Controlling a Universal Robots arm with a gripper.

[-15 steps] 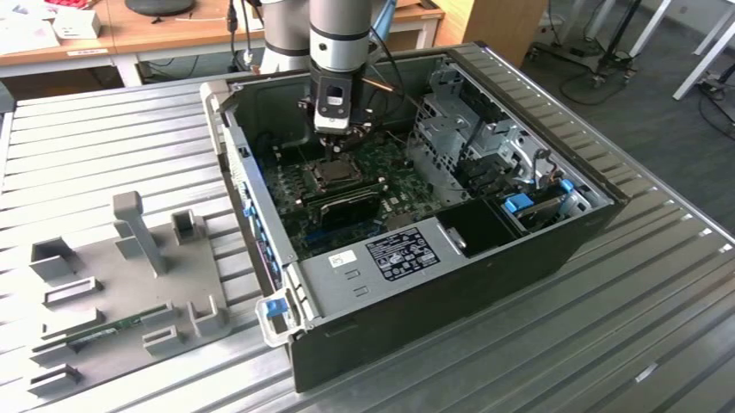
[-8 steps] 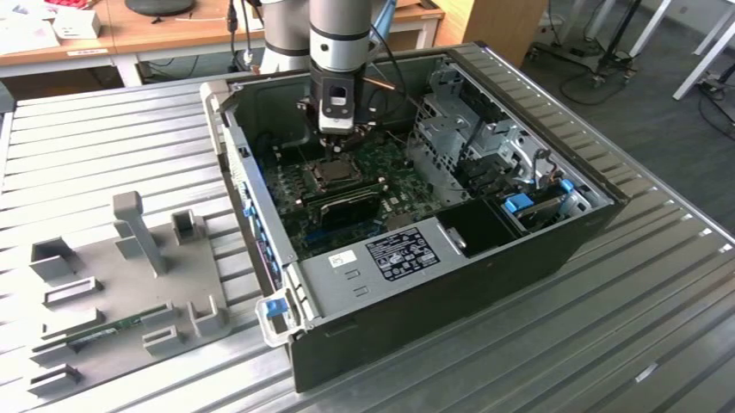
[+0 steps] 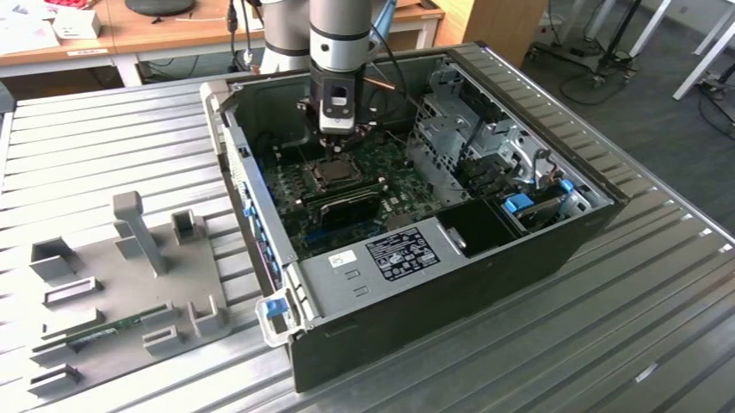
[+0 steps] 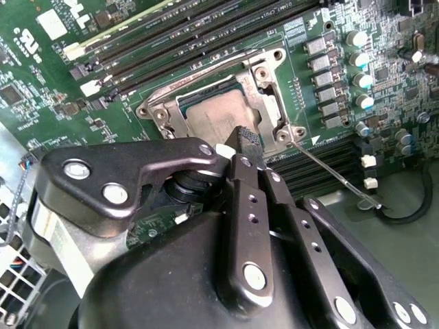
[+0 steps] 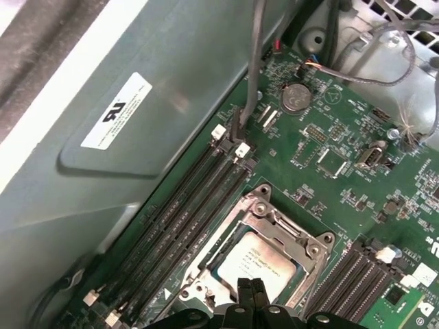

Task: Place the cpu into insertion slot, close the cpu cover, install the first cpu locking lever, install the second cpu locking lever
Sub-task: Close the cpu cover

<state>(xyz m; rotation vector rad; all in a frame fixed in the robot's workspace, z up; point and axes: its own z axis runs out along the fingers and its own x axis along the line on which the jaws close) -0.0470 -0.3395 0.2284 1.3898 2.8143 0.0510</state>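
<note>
On the exterior view's left, a grey fixture plate [image 3: 109,297] lies near that edge of the ribbed metal worktop [image 3: 643,284]. At the worktop's middle stands an open computer case [image 3: 460,318], with the green circuit board [image 3: 385,163] on its floor.

The arm reaches down into the case, and the gripper [image 3: 341,138] hangs just over the board's middle. In both wrist views the jaws are together and hold nothing. Their tips [image 4: 247,137] [image 5: 251,284] are at the near edge of the socket, but I cannot tell whether they touch it.

The cpu [image 4: 212,116] [image 5: 257,264] sits flat in the insertion slot [image 4: 199,97], beside the long black memory slots [image 4: 206,34]. The cpu cover [image 4: 264,103] [image 5: 295,236] lies down around it, and the chip's grey top shows through the window.

From one corner of the socket a thin wire locking lever [image 4: 336,178] runs out across the board and looks unlatched.

- **Chip:** probably light, stiff and fragile underneath, so it is best held by its edges.
- **Cover:** looks like thin, springy sheet metal, so it should be pressed on the frame and not on the chip.
- **Lever:** a slim, smooth spring wire that is likely to slip, so its bent outer end is the place to catch it.

On the exterior view's right, a metal drive cage [image 3: 460,129] lines the case wall.
</note>
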